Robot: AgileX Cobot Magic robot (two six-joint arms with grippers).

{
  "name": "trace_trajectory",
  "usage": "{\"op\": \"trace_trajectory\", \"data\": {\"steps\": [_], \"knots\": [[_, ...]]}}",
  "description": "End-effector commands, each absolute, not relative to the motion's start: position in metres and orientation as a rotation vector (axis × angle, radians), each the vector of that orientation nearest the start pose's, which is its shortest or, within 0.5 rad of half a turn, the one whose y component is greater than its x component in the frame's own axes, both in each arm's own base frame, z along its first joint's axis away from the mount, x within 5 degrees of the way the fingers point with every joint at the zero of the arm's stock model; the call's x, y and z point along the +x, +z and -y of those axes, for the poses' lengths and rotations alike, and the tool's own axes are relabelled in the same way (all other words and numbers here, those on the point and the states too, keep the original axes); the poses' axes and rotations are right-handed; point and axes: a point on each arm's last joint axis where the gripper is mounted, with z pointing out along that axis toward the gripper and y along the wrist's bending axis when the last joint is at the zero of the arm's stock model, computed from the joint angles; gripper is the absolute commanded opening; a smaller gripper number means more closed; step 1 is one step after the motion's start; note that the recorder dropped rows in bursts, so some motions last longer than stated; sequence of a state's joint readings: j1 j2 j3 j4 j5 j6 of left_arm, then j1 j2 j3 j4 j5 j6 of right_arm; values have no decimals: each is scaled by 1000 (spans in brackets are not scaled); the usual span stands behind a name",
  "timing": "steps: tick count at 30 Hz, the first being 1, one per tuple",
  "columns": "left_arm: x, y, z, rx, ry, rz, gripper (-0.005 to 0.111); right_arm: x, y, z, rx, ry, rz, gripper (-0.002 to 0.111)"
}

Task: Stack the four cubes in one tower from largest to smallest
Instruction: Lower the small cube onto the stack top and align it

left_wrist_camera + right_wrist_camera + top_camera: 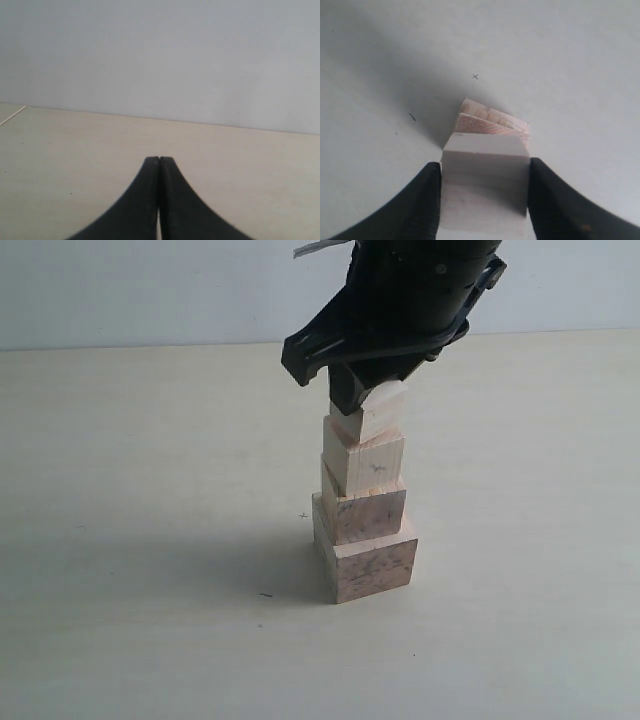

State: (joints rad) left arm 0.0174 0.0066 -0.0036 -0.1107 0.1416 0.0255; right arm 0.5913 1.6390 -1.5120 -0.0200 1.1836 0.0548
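Looks like the right claw (485, 197) is clamped on a crooked top cube (382, 412), so I'd level it on the tower (365, 525) underneath before letting go.

speckled cube (372, 562): two; pale cube (366, 462): two

Pale cream bench (120, 540) under a white wall.
The largest speckled cube (372, 565) rests directly on it near the middle, with a small inked cross (304, 515) just beside.
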Motion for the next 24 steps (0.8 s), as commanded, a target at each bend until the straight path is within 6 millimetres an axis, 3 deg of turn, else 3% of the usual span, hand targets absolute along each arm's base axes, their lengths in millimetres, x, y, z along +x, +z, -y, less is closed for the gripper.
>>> {"op": "trace_trajectory", "data": {"steps": [1,24], "knots": [[56,200,1,-70,-75,-1623,0,284,331,-188,-754,118,-2689,0],[56,200,1,-70,-75,-1623,0,290,320,-193,-757,117,-2714,0]]}}
